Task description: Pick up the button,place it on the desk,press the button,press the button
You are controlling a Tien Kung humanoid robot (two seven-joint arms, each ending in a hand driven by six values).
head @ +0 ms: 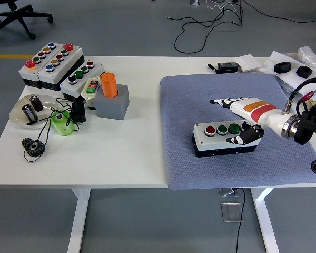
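A button box [217,140] with a white top, black base and red, dark and green buttons lies flat on the blue-grey mat [200,95], right of the table's middle. My right hand [226,120] comes in from the right edge. Its fingers [222,101] are stretched out and raised above and behind the box, off its top. The black-tipped thumb [241,138] hovers over the right part of the box's top. The hand holds nothing. The left arm does not show.
Several more button boxes [51,62] stand at the back left, beside an orange cylinder [109,84] on a grey block. A bowl [21,117], a green holder [61,124] and a gear [32,146] lie near the left edge. Small black items [282,67] sit at the back right.
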